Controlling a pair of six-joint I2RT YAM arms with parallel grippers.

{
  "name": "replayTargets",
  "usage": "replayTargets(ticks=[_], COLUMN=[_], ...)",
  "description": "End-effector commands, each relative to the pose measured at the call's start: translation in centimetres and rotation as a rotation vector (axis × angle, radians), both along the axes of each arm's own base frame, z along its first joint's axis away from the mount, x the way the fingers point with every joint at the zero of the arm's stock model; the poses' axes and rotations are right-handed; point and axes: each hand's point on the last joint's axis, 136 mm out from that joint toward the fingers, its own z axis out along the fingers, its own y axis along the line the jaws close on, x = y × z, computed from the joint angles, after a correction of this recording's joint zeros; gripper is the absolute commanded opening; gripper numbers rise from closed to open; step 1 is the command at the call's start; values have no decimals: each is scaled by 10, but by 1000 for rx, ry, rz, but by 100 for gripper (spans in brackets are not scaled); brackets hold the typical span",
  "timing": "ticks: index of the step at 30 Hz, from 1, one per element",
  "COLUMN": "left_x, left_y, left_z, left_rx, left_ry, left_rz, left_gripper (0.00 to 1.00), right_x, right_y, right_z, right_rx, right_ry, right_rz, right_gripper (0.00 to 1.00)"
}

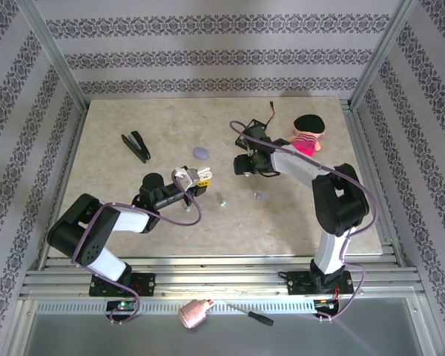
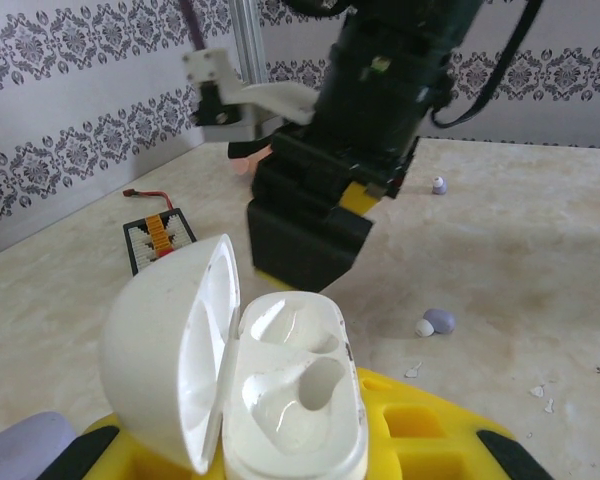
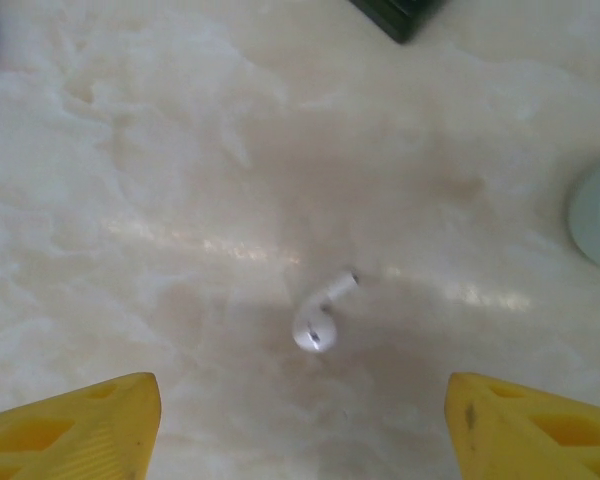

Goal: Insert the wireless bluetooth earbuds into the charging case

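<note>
At the bottom centre of the left wrist view, my left claw [image 2: 285, 440] is closed on the charging case [image 2: 295, 400], its yellow fingers [image 2: 420, 425] against the base on both sides. The case is white, with its lid [image 2: 165, 335] swung open to the left and two hollow wells showing. In the overhead view the left claw [image 1: 191, 178] sits just left of the middle of the table [image 1: 230, 230], with the right claw [image 1: 245, 162] a little to its upper right. Through the right wrist camera I see the right claw [image 3: 305, 430] spread wide and holding nothing, its yellow fingertips [image 3: 80, 425] in the two lower corners. One white earbud [image 3: 320, 315] lies on the table between and just above them, touching neither, its stem pointing to the upper right. A mint-green piece [image 3: 595, 215] is cut off by the right edge. From the left wrist, a small lavender bit [image 2: 440, 320] lies on the table right of centre with a white speck touching it, and a black battery holder [image 2: 160, 238] with wires lies at the left. Overhead, a lavender oval piece [image 1: 201, 153] lies slightly above the left claw.
</note>
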Motion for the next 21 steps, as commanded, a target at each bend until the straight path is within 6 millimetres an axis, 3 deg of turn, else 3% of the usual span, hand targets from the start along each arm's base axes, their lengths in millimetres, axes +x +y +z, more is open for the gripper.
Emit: replayTargets(ticks=[1,9,15,21], left_x=[4,1,-2,-4], left_y=[0,2,2,0], left_z=[17,14,14,13], left_rx=[-23,-20,-27,-31], left_ry=[-70,-58,-53,-45], left_rz=[-7,-7,-17,-30], left_gripper=[0,0,0,0], right_x=[12,21,18,7], right_y=[11,37,29,19], right_z=[-3,-31,-46,-45], right_rx=[32,122,103,94], right_ry=[20,103,141,156], right_rz=[75,153,154,137], right_gripper=[74,73,73,71])
